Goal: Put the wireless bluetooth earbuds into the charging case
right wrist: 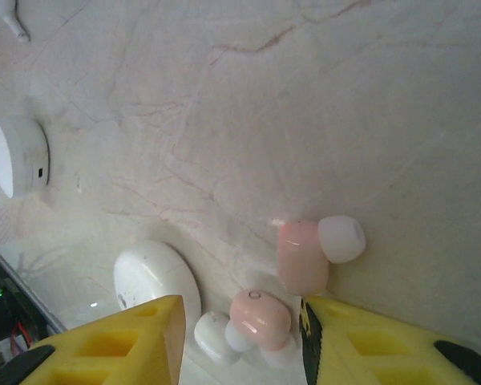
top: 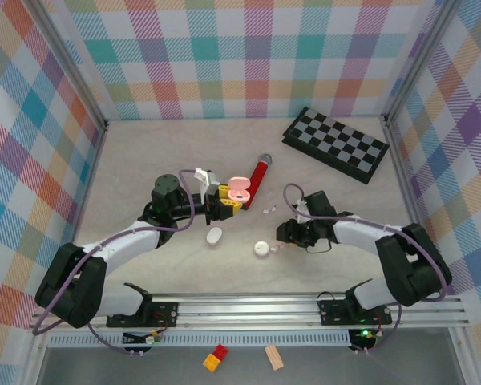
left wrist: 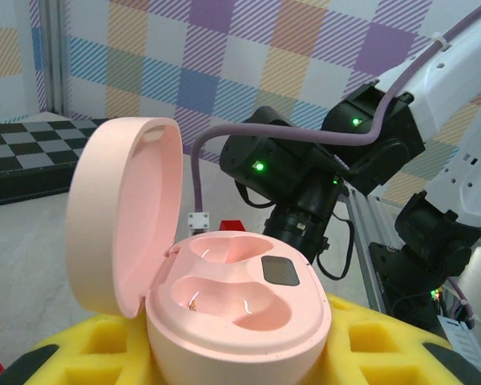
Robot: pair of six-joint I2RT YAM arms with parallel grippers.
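A pink charging case (left wrist: 240, 317) stands with its lid (left wrist: 120, 216) up, and my left gripper (left wrist: 240, 357) is shut on its base with yellow fingers (left wrist: 88, 353). Both wells look empty. From above, the case (top: 239, 191) sits at the tip of the left gripper (top: 223, 204). My right gripper (right wrist: 242, 311) is open and low over the table. One pink earbud (right wrist: 260, 315) lies between its yellow fingers (right wrist: 136, 337). A second pink earbud (right wrist: 303, 257) with a white tip lies just beyond the right finger. A white earbud (right wrist: 211, 337) lies beside the first.
A round white case (top: 262, 249) lies by the right gripper (top: 282, 233), and an oval white case (top: 214, 236) lies further left. Small white buds (top: 266, 209) lie near a red microphone (top: 258, 177). A folded chessboard (top: 335, 143) is at the back right.
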